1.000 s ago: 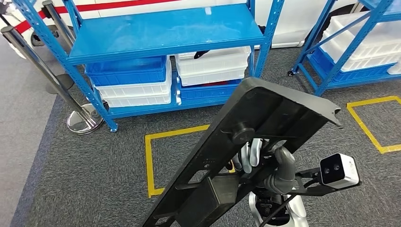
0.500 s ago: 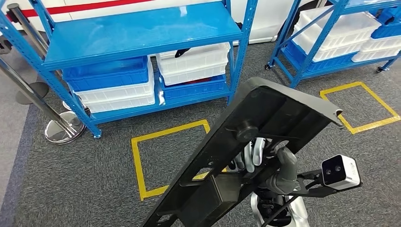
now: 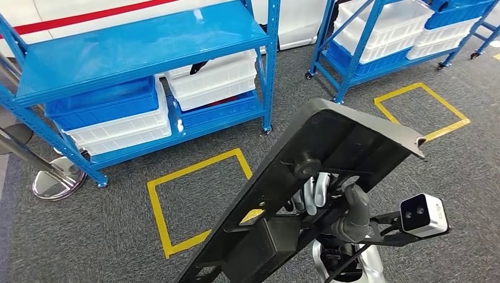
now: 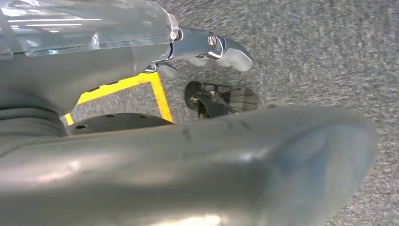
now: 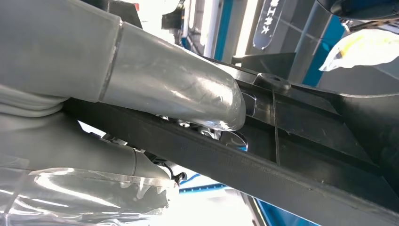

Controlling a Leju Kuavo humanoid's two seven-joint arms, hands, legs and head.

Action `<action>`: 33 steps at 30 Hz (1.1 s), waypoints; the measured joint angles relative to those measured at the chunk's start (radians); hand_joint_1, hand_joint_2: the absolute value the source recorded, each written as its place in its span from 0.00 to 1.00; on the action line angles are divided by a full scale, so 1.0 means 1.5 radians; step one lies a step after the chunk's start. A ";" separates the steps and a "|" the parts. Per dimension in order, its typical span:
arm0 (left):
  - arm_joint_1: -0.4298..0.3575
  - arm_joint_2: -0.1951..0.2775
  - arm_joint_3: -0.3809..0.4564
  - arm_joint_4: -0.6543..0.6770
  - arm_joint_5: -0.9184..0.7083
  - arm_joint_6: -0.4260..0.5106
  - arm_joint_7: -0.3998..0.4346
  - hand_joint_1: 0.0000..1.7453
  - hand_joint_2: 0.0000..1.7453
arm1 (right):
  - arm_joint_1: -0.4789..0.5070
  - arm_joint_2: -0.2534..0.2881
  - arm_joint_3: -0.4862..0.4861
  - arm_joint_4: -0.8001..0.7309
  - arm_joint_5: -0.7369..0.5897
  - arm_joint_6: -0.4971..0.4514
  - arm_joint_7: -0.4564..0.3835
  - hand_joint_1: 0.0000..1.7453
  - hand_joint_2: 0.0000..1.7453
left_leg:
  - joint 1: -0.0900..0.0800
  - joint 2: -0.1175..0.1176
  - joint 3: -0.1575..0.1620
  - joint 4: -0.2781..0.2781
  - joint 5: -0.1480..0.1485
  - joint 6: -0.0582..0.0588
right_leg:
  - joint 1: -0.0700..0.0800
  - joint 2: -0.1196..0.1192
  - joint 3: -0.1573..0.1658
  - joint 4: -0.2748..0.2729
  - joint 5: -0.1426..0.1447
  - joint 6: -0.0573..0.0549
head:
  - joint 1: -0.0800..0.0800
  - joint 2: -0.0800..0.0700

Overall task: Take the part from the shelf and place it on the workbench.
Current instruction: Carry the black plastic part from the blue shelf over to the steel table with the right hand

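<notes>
A large flat black plastic part [image 3: 330,147] with ribs and cut-outs tilts upward in front of me in the head view. My right hand [image 3: 345,209] grips it from beneath, fingers wrapped around its edge. The right wrist view has the thumb [image 5: 174,89] lying over the same part [image 5: 301,141]. My left hand [image 4: 197,47] hangs over grey carpet with its fingers stretched out and nothing in them.
A blue shelf [image 3: 135,47] with white and blue crates [image 3: 215,79] stands ahead on the left. A second blue shelf [image 3: 383,29] is at the back right. Yellow tape squares [image 3: 154,206] [image 3: 421,112] mark the carpet. A chrome post base [image 3: 56,180] sits at the far left.
The camera has turned to the right, so shelves and floor marks slide leftward in the picture. The part stays in my right hand at the same tilt.
</notes>
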 joint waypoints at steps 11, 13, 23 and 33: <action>0.001 0.002 0.000 0.000 0.004 0.004 0.000 0.00 0.00 | 0.000 0.001 0.000 0.002 0.005 0.005 -0.001 1.00 0.00 | 0.000 0.020 0.037 -0.097 0.033 0.029 | -0.001 -0.032 -0.090 0.166 -0.078 0.033 | 0.005 0.000; 0.001 0.002 0.000 0.000 0.006 0.005 0.000 0.00 0.00 | 0.000 0.001 -0.002 0.003 0.005 0.005 0.000 1.00 0.00 | -0.001 0.035 0.036 -0.096 0.033 0.029 | -0.001 -0.036 -0.093 0.180 -0.072 0.034 | 0.005 0.000; -0.005 0.004 -0.008 0.000 -0.001 0.006 -0.011 0.00 0.00 | 0.004 0.004 -0.030 -0.007 0.008 0.005 -0.002 1.00 0.00 | -0.006 0.051 0.030 -0.063 0.002 0.001 | 0.004 -0.052 0.002 -0.002 -0.008 0.004 | 0.004 0.000; -0.002 0.009 -0.017 0.001 -0.004 0.003 -0.011 0.00 0.00 | 0.015 0.011 -0.038 -0.009 0.014 0.004 -0.003 1.00 0.00 | 0.000 -0.027 0.029 -0.073 0.024 0.004 | 0.003 0.015 -0.001 0.004 -0.006 0.006 | 0.004 0.000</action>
